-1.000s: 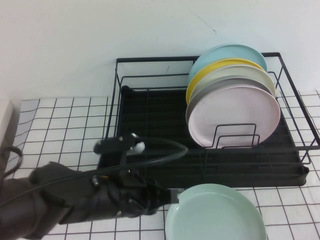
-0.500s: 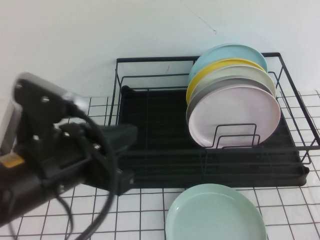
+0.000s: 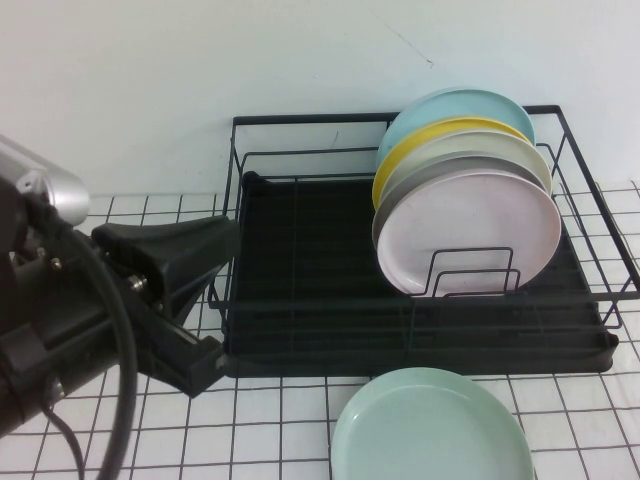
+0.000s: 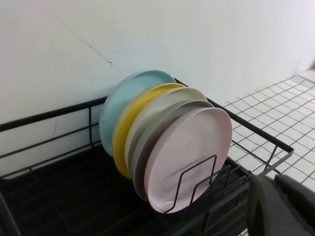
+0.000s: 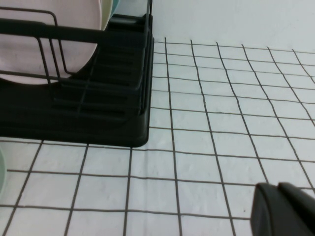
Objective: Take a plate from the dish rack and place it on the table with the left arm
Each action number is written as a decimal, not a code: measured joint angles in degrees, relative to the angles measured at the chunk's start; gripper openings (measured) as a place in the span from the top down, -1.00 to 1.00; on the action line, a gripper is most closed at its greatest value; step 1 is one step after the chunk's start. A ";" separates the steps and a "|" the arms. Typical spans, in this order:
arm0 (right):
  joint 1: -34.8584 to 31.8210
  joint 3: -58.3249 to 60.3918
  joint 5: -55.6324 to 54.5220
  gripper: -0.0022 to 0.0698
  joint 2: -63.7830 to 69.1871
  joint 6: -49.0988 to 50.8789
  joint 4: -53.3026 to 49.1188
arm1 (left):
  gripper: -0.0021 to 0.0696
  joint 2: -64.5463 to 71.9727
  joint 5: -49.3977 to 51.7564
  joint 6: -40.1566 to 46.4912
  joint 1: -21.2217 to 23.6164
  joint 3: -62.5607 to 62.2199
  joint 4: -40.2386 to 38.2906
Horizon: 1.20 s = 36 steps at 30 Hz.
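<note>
1. High view first: the mint-green plate lies flat on the table, just in front of the dish rack, its near edge cut off by the frame.
2. My left arm fills the left side of that view, raised above the table to the left of the rack, with a silver-grey joint at its top and a black cable loop hanging down.
3. My left pincer points toward the rack's left end; it is closed tight and has hold of nothing. It is well apart from the mint-green plate.
4. From my left wrist camera I see only the dark padded tips of that pincer pressed together, with the rack and its stack beyond them.
5. Five plates stand on edge at the right end of the rack, leaning back: a light blue plate at the rear, then a yellow plate, a pale grey-white plate, a darker grey plate and a pale pink plate in front.
6. The pink plate rests against the upright wire dividers; the rest of the black drip tray holds nothing.
7. My right pincer shows only as a dark tip well above the table, near the rack's corner; I cannot tell how it stands.
</note>
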 joint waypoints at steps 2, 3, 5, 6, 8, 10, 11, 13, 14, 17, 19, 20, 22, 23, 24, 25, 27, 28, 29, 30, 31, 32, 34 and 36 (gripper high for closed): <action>0.00 0.00 0.00 0.95 0.00 0.00 0.00 | 0.95 -0.16 0.05 0.00 0.00 0.00 0.00; 0.00 0.00 0.00 0.95 0.00 0.00 0.00 | 0.95 -0.69 0.33 0.08 0.11 0.00 0.00; 0.00 0.00 0.00 0.95 0.00 0.00 0.00 | 0.95 -2.51 2.08 1.00 1.48 0.10 0.24; 0.00 0.00 0.00 0.95 0.00 0.00 0.00 | 0.95 -3.83 3.19 1.74 2.87 0.21 0.45; 0.00 0.00 0.00 0.95 0.00 0.00 0.00 | 0.95 -7.02 5.15 2.66 6.73 0.45 0.85; 0.00 0.00 0.00 0.95 0.00 0.00 0.00 | 0.95 -11.35 7.45 3.48 11.42 1.05 1.15; 0.00 0.00 0.00 0.95 0.00 0.00 0.00 | 0.95 -13.26 8.52 3.85 13.32 1.49 1.45; 0.00 0.00 0.00 0.95 0.00 0.00 0.00 | 0.95 -18.54 10.66 5.19 17.73 3.09 1.61; 0.00 0.00 0.00 0.95 0.00 0.00 0.00 | 0.95 -20.53 11.33 5.87 19.26 4.04 1.70; 0.00 0.00 0.00 0.95 0.00 0.00 0.00 | 0.95 -27.67 12.60 8.28 23.64 9.14 1.74; 0.00 0.00 0.00 0.95 0.00 0.00 0.00 | 0.95 -32.09 13.28 10.40 25.96 13.93 1.84; 0.00 0.00 0.00 0.95 0.00 0.00 0.00 | 0.95 -33.93 13.51 11.60 26.97 16.05 1.99; 0.00 0.00 0.00 0.95 0.00 0.00 0.00 | 0.95 -38.49 13.65 14.46 28.57 21.66 1.98; 0.00 0.00 0.00 0.95 0.00 0.00 0.00 | 0.95 -40.19 13.52 15.36 29.04 23.95 1.98; 0.00 0.00 0.00 0.95 0.00 0.00 0.00 | 0.95 -42.18 13.13 16.21 29.48 26.85 2.02; 0.00 0.00 0.00 0.95 0.00 0.00 0.00 | 0.95 -43.97 12.40 16.65 29.78 29.68 2.02; 0.00 0.00 0.00 0.95 0.00 0.00 0.00 | 0.95 -47.08 11.09 16.74 29.99 34.94 1.77; 0.00 0.00 0.00 0.95 0.00 0.00 0.00 | 0.95 -48.04 10.76 16.74 30.09 37.19 1.37; 0.00 0.00 0.00 0.95 0.00 0.00 0.00 | 0.95 -48.34 10.64 16.74 30.09 38.80 1.26; 0.00 0.00 0.00 0.95 0.00 0.00 0.00 | 0.95 -48.61 10.64 16.74 30.09 40.20 1.16; 0.00 0.00 0.00 0.95 0.00 0.00 0.00 | 0.95 -48.56 10.78 16.74 30.09 40.93 1.16; 0.00 0.00 0.00 0.95 0.00 0.00 0.00 | 0.95 -48.64 11.55 16.74 30.10 41.05 1.61; 0.00 0.00 0.00 0.95 0.00 0.00 0.00 | 0.95 -48.70 13.68 16.88 30.10 41.05 3.03; 0.00 0.00 0.00 0.95 0.00 0.00 0.00 | 0.95 -48.82 14.98 16.88 30.10 41.05 4.13</action>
